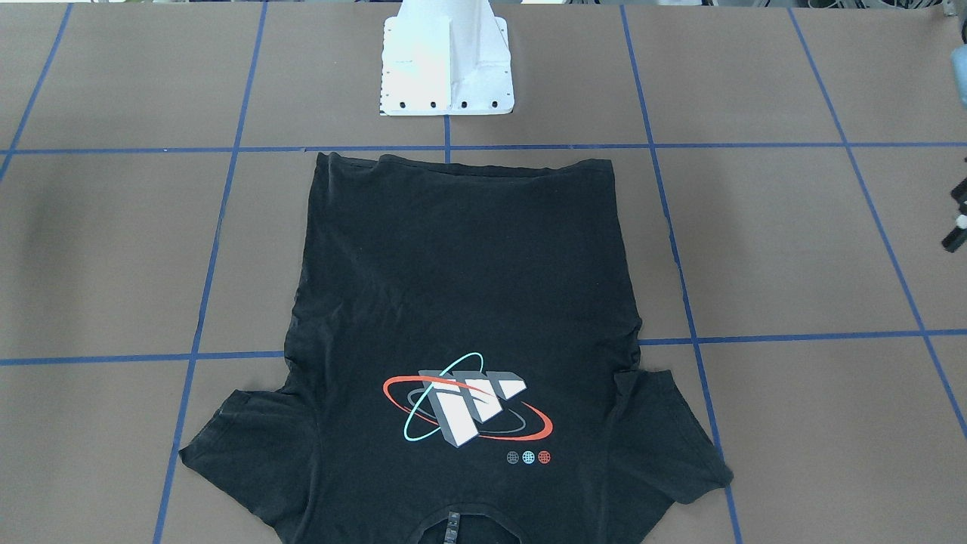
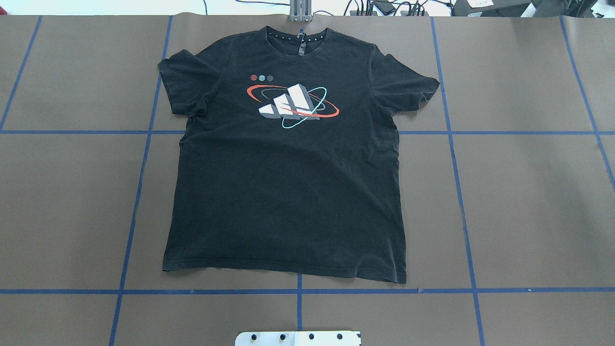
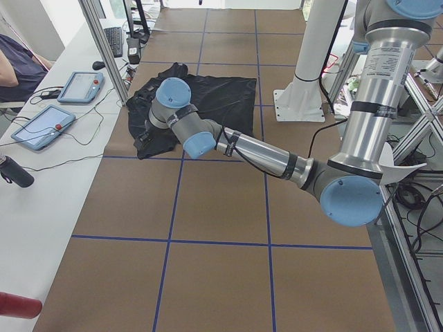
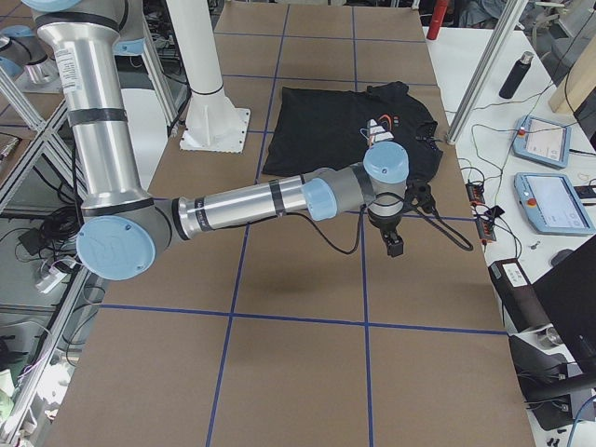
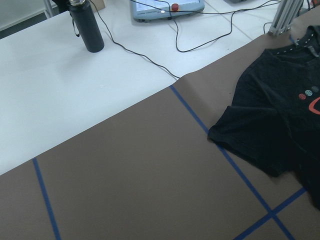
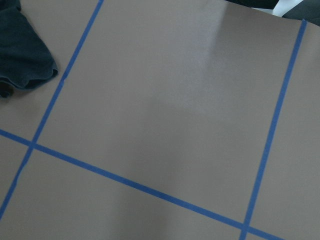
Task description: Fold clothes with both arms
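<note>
Black T-shirt (image 2: 288, 192) flat, print up | left arm (image 3: 263, 155), right arm (image 4: 251, 200) outstretched low | left tool (image 3: 144, 133), right tool (image 4: 395, 244): open, empty

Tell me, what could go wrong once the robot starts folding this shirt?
1. The T-shirt has its collar at the far edge of the table, beside a metal post and cables; an arm reaching there might strike or snag them.
2. The sleeve on the robot's right is creased at its hem, so the right gripper may pinch bunched fabric and fold crookedly.
3. The cloth lies flat, so a gripper might catch only the top layer.
</note>
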Action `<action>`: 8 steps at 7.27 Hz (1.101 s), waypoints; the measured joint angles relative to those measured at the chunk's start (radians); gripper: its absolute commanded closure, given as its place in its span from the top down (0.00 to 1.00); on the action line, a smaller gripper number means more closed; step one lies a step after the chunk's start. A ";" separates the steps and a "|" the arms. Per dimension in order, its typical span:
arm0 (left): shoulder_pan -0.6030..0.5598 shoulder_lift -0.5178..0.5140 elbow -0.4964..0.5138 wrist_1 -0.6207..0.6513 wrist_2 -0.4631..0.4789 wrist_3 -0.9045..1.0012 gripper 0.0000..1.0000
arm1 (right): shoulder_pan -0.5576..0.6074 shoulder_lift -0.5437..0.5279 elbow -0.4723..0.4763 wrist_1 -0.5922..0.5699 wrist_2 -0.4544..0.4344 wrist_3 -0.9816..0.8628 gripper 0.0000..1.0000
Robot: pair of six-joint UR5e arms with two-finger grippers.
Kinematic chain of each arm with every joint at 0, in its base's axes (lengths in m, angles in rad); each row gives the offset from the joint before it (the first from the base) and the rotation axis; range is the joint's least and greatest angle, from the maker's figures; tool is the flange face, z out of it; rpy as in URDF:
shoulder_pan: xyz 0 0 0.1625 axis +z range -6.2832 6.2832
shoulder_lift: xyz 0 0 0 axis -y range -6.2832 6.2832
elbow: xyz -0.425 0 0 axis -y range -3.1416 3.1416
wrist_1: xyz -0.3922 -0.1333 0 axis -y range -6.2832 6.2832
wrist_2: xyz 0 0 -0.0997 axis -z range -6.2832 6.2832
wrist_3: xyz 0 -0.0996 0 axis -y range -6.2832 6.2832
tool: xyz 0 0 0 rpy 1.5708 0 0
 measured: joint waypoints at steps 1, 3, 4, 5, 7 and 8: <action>0.040 -0.057 0.050 -0.031 0.009 -0.066 1.00 | -0.049 0.040 -0.010 0.020 -0.023 0.099 1.00; 0.097 -0.160 0.154 -0.082 0.113 -0.193 1.00 | -0.162 0.112 -0.047 0.105 -0.088 0.320 1.00; 0.147 -0.198 0.212 -0.137 0.179 -0.276 1.00 | -0.219 0.142 -0.081 0.180 -0.134 0.445 1.00; 0.198 -0.225 0.279 -0.212 0.243 -0.345 1.00 | -0.266 0.166 -0.123 0.260 -0.177 0.543 0.99; 0.256 -0.278 0.419 -0.345 0.318 -0.426 1.00 | -0.336 0.238 -0.238 0.377 -0.259 0.686 0.98; 0.267 -0.294 0.453 -0.370 0.326 -0.437 1.00 | -0.365 0.276 -0.301 0.427 -0.297 0.742 0.97</action>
